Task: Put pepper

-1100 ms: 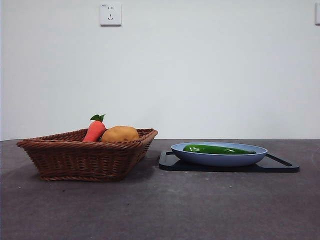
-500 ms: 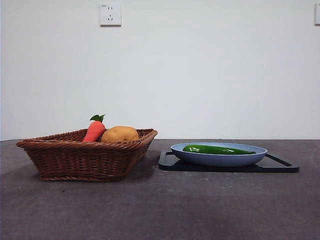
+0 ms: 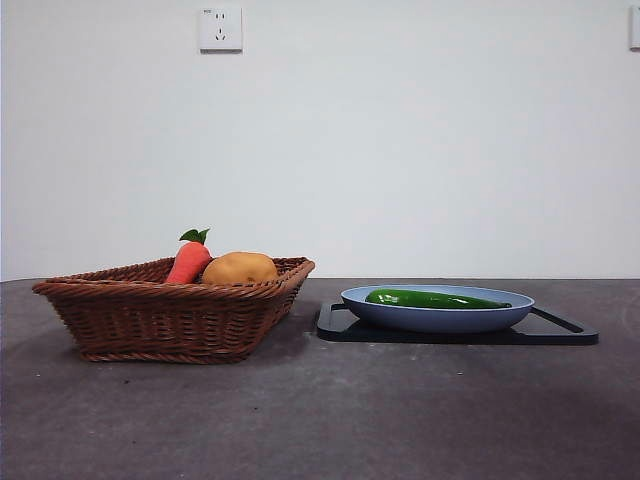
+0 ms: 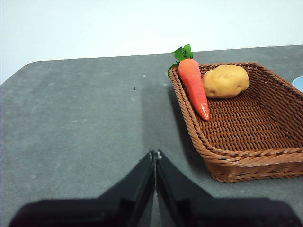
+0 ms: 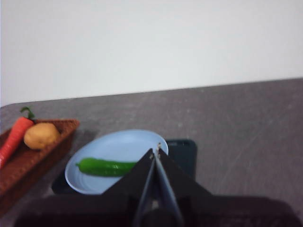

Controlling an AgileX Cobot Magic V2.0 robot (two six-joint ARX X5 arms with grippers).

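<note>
The long dark-green pepper (image 3: 435,298) lies in the blue plate (image 3: 440,319) on the right of the front view. It also shows in the right wrist view (image 5: 106,167) on the blue plate (image 5: 118,146). My right gripper (image 5: 155,153) is shut and empty, held above and back from the plate. My left gripper (image 4: 155,154) is shut and empty over bare table beside the wicker basket (image 4: 246,132). Neither gripper shows in the front view.
The wicker basket (image 3: 170,310) on the left holds an orange carrot (image 3: 188,262) and a tan potato (image 3: 240,268). The plate stands on a black tray (image 3: 560,330). A wall socket (image 3: 221,28) is on the back wall.
</note>
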